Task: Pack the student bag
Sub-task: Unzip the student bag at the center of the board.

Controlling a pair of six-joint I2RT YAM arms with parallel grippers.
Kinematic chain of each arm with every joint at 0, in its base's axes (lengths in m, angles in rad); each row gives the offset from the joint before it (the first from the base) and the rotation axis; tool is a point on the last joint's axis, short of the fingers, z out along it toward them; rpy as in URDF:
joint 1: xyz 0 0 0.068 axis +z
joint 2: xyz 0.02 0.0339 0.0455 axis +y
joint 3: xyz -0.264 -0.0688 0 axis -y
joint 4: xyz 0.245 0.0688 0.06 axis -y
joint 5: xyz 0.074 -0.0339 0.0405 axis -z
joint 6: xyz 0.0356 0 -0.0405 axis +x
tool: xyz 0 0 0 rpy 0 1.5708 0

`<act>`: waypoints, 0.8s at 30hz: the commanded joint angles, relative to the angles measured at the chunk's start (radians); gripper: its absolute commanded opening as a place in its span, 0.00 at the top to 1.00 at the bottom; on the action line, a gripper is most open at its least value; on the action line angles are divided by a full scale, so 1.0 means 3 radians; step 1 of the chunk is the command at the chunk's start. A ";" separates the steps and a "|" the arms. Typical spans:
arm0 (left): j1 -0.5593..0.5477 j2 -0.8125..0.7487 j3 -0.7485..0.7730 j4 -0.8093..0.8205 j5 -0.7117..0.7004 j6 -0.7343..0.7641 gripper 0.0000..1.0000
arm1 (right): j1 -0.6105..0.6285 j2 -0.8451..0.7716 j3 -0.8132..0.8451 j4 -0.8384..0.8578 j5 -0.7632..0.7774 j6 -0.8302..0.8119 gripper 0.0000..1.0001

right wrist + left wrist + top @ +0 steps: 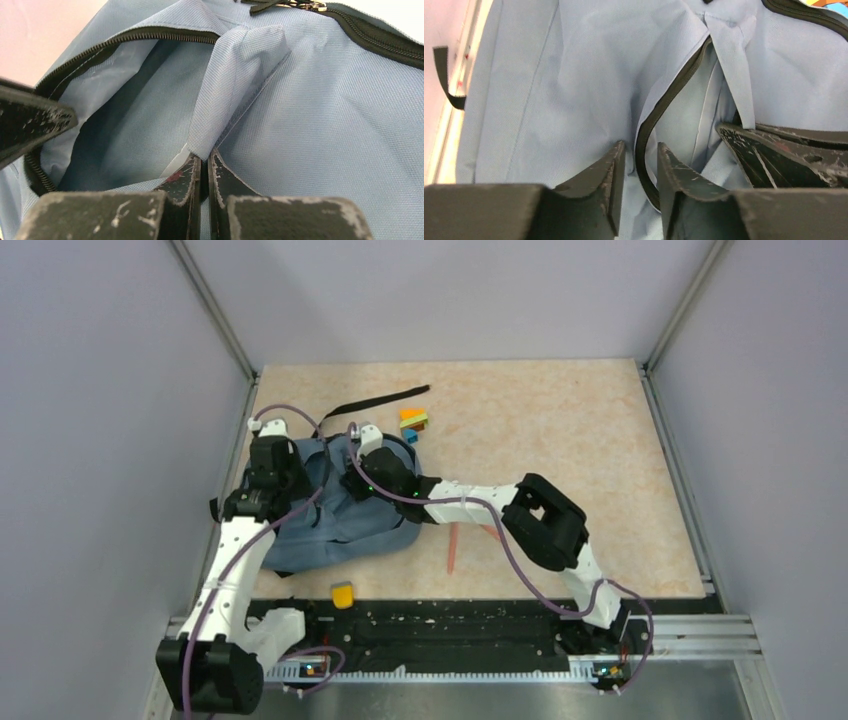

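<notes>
While the student bag (pixel 340 530) lies on the table's (pixel 560 440) left side, the right gripper (pixel 204 167) pinches a fabric fold at its mouth. The left gripper (pixel 641 160) is slightly spread, straddling the zipper edge (pixel 659 107). Opening step, probably; next, the left must clamp and pull wide.

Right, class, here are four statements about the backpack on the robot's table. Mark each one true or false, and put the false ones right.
1. The right gripper is shut on a fold of the slate-blue fabric backpack. True.
2. The small yellow block lies inside the backpack. False: it sits on the table, outside the backpack, by the near edge.
3. The left gripper has its fingers apart, with the black zipper trim running between them. True.
4. The backpack is zipped fully closed. False: its mouth gapes open and the inside shows.
</notes>
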 commanded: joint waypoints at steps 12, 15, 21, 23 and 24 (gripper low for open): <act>-0.0144 0.0814 0.0613 0.0029 -0.0226 0.0158 0.36 | -0.0016 -0.0201 -0.0173 0.0014 -0.0232 0.0042 1.00; -0.0212 0.0893 0.0642 -0.0059 -0.0417 0.0185 0.66 | -0.0016 -0.0230 -0.0211 0.0019 -0.0209 0.0037 1.00; -0.0244 0.0500 0.0623 -0.0087 -0.0827 0.0154 1.00 | -0.0039 -0.0310 -0.0369 -0.0016 0.0054 0.0055 1.00; -0.0244 0.0269 0.0459 0.0139 -0.0690 0.0227 1.00 | -0.0077 -0.0330 -0.0427 0.0010 0.0038 0.0063 0.98; -0.0244 0.0165 0.0371 0.0263 -0.0582 0.0253 1.00 | -0.0101 -0.0351 -0.0448 0.0010 0.0011 0.0062 0.96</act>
